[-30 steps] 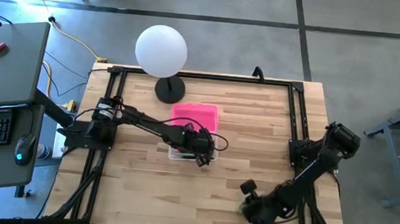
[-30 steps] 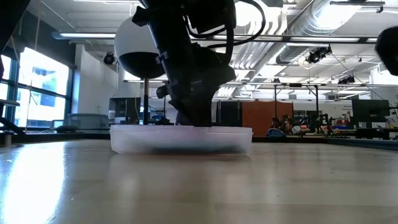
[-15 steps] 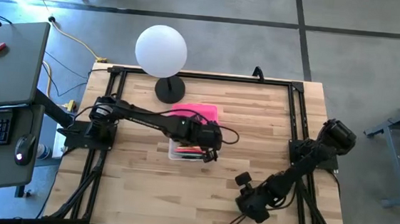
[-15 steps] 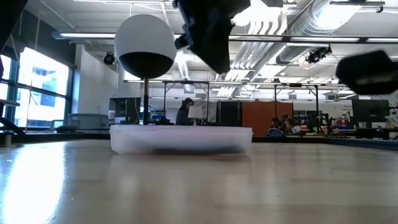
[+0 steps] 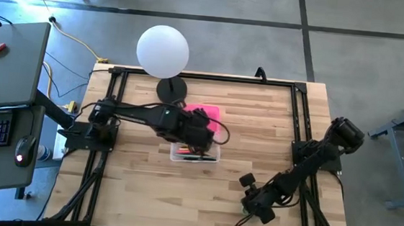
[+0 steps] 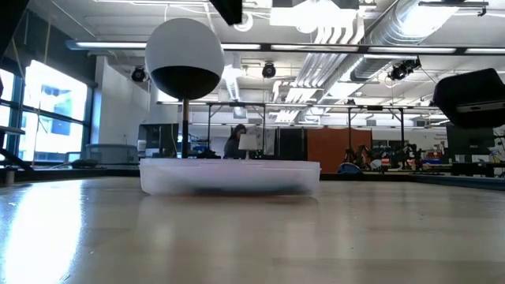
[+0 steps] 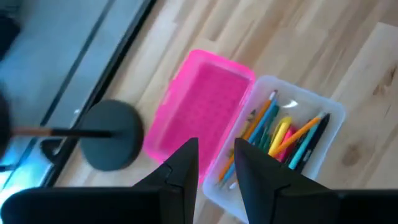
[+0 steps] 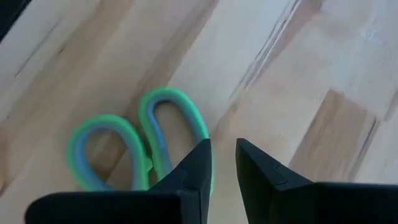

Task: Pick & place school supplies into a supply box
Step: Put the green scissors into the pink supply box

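The supply box (image 5: 195, 154) is a clear tray in the middle of the table, also seen in the low view (image 6: 229, 177). Its pink lid (image 7: 199, 112) lies open on its far side. Several pencils and pens (image 7: 280, 134) lie inside it. My left gripper (image 7: 217, 165) hangs high above the box, open by a narrow gap, with nothing between its fingers. Green-handled scissors (image 8: 137, 146) lie flat on the wood near the front right. My right gripper (image 8: 224, 162) is low over them, fingers slightly apart with bare wood showing between them. My right gripper points steeply down beside the scissors' handle loops. One finger (image 8: 200, 163) overlaps the nearer loop (image 8: 186, 118) in the wrist view. I cannot tell whether it touches the loop. Nothing lies between the two fingers.
A white globe lamp (image 5: 163, 51) on a black base (image 5: 171, 90) stands at the far edge, just behind the pink lid. A black frame (image 5: 205, 77) runs around the table. Bare wood lies between the box and the right arm (image 5: 306, 168).
My left gripper has risen straight up out of the supply box, leaving the low view at its top. The pencils and pens stay in the box, which has not moved. My right gripper has shifted a little over the near right part of the table.
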Controlling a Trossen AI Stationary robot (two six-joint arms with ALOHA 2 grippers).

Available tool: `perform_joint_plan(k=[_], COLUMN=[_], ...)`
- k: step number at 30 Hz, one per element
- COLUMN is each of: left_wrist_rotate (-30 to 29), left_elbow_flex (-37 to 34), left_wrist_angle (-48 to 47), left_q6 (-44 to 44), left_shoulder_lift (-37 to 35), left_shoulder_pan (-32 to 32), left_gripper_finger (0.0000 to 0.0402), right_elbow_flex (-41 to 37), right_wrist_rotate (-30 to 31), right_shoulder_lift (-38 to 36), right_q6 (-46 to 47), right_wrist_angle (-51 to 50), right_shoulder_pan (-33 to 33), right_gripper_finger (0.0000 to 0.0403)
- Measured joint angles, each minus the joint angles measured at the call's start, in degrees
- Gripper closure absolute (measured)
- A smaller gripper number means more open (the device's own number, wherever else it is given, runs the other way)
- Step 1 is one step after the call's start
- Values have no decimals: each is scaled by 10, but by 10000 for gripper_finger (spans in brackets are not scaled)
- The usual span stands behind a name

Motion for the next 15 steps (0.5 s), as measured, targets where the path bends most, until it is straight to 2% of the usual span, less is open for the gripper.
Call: perform_joint_plan(k=[5, 9, 15], left_wrist_rotate=[6, 3, -62], left_elbow_flex=[9, 8, 8], left_wrist_angle=[-4, -2, -2], left_q6=[-28, -78, -130], left_shoulder_lift=[-23, -41, -42], left_shoulder_pan=[-52, -109, -205], left_gripper_finger=[268, 270, 297], right_elbow_flex=[1, -1, -19], right_wrist_rotate=[8, -9, -11], right_shoulder_lift=[-58, -71, -58], right_q6=[-1, -1, 1], right_wrist_angle=[-26, -37, -29], right_shoulder_pan=[0, 1, 11], right_gripper_finger=[348, 347, 348])
